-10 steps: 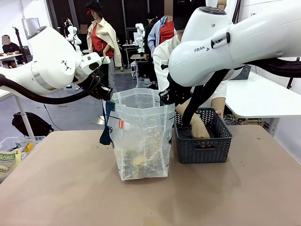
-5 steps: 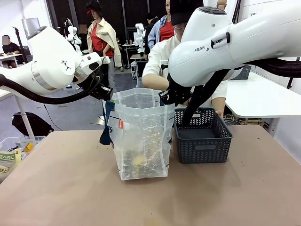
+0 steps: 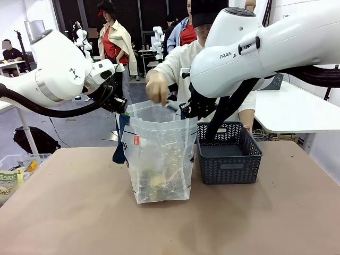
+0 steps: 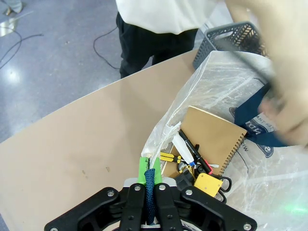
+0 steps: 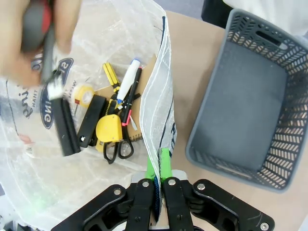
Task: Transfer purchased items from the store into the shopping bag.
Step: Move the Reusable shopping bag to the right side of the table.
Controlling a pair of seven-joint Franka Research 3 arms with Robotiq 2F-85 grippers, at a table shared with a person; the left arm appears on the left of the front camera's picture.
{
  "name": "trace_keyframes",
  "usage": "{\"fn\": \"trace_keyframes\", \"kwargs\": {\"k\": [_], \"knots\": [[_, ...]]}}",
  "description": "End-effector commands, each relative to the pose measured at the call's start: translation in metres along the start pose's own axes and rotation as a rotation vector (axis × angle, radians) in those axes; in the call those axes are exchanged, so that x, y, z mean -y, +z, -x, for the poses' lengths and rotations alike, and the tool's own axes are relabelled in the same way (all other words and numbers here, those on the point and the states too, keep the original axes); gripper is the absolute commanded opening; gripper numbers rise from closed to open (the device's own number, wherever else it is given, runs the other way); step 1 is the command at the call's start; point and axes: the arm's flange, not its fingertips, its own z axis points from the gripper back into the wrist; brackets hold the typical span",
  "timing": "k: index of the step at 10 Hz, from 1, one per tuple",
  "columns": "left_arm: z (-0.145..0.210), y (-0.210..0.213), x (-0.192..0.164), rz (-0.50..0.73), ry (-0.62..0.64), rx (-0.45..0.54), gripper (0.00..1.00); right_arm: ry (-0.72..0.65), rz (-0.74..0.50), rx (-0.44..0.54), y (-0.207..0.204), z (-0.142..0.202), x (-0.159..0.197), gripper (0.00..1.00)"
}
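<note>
Clear plastic bag (image 3: 159, 159) held open at its rim by both grippers, standing on the table (image 3: 69, 212).
The left gripper (image 4: 150, 167) is clamped on a dark blue strap (image 4: 151, 197). The right gripper (image 5: 159, 166) is pinched tight on the opposite edge of the bag. A person's hand (image 3: 156, 87) hovers over the mouth with a blurred dark and red item. Inside lie a tan notebook (image 4: 211, 139), a yellow tape measure (image 5: 109, 129), scissors (image 5: 115, 148) and pens. The grey basket (image 3: 229, 166) stands just beside the bag.

Tan tabletop (image 3: 79, 212), two things standing on it.
Clear shopping bag (image 3: 159, 159) upright mid-table; dark grey lattice basket (image 3: 229, 164) just beside it, on the robot's right side.
</note>
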Motion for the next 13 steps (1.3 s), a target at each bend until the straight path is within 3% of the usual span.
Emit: {"fn": "trace_keyframes", "kwargs": {"k": [1, 8, 9, 11, 13], "knots": [[0.001, 0.004, -0.001, -0.008, 0.01, 0.013, 0.0, 0.006, -0.015, 0.003, 0.001, 0.001, 0.002, 0.0], [0.0, 0.0, 0.0, 0.0, 0.0, 0.0, 0.0, 0.027, -0.001, -0.002, 0.0, -0.007, -0.008, 0.0], [-0.001, 0.0, 0.0, 0.059, -0.002, 0.02, 0.06, 0.061, -0.003, -0.002, 0.0, -0.01, -0.015, 0.0], [-0.003, -0.001, -0.004, 0.167, 0.02, 0.027, 0.46, 0.141, 0.0, 0.002, -0.003, -0.016, -0.027, 0.0], [-0.009, -0.009, -0.014, 0.3, 0.061, 0.048, 0.51, 0.224, 0.033, -0.015, -0.011, -0.022, -0.039, 0.0]]}}
